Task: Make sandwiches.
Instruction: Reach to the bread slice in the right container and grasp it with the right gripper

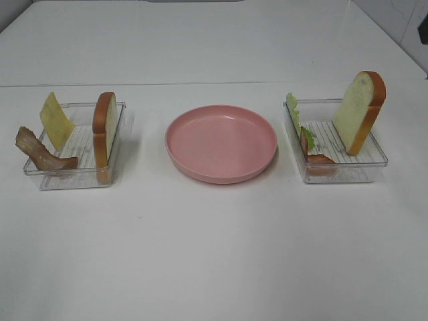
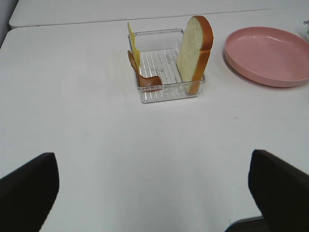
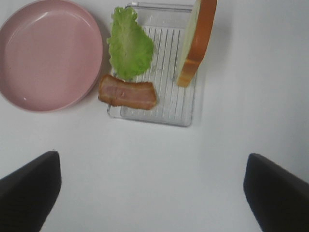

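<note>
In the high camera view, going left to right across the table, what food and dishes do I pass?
left bacon strip → cheese slice → left bread slice → pink plate → lettuce → right bacon strip → right bread slice

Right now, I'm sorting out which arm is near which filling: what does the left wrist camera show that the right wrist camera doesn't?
Only the left wrist view: a clear tray holding a cheese slice, a curled bacon strip and an upright bread slice.
Only the right wrist view: another tray with a lettuce leaf, a bacon piece and a second bread slice.
Both: the pink plate and the white table.
</note>
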